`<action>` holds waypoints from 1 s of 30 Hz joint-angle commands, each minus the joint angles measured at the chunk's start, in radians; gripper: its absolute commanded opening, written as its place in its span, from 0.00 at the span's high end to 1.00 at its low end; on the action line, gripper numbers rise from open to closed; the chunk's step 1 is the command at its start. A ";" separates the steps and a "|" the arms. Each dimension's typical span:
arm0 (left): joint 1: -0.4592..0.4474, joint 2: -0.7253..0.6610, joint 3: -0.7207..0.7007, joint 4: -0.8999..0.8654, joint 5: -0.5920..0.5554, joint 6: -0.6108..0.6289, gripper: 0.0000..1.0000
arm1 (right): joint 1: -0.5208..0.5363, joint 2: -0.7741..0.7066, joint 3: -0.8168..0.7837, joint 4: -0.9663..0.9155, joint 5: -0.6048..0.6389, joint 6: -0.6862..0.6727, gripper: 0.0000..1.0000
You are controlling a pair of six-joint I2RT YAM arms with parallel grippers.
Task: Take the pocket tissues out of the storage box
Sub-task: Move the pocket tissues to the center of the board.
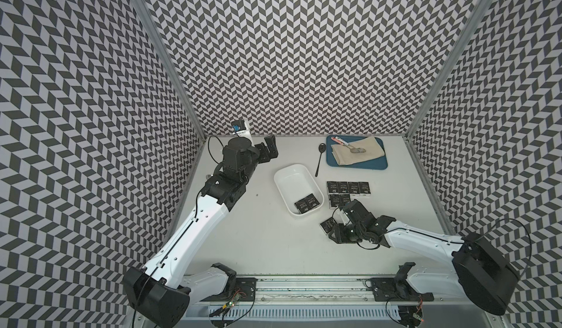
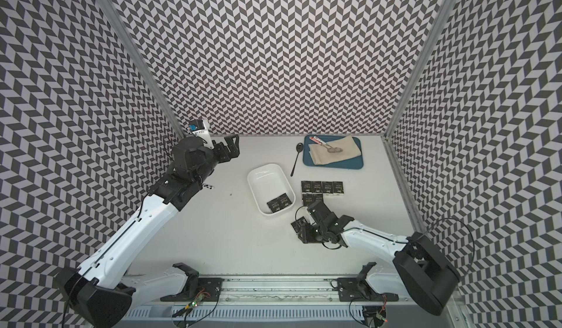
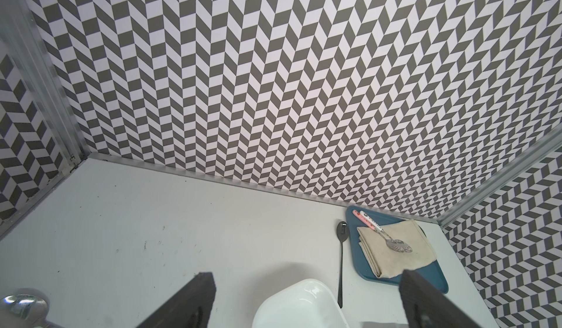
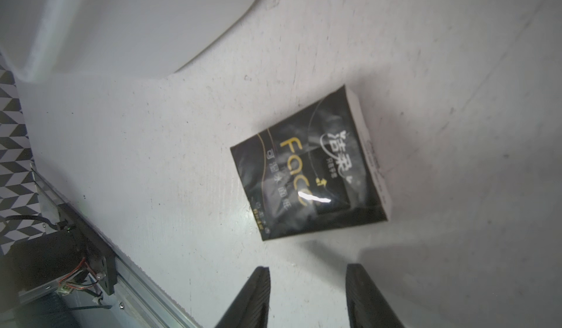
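Two pocket tissues (image 1: 307, 205) lie in the storage box (image 1: 292, 183).

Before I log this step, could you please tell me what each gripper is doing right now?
Left gripper: open, holding nothing.
Right gripper: open, empty; a tissue packet lies just ahead of it, untouched.

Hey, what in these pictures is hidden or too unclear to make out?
- Second row of pocket tissues: both top views, right arm covers part; count unsure.
- Storage box: left wrist view, bottom edge cuts it off, contents unseen.
- Shiny metal object: left wrist view, cut by the corner, unidentifiable.
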 commanded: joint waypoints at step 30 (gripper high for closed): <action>0.033 -0.032 0.016 0.000 -0.017 0.021 0.01 | -0.111 0.139 0.078 0.163 -0.047 -0.092 0.58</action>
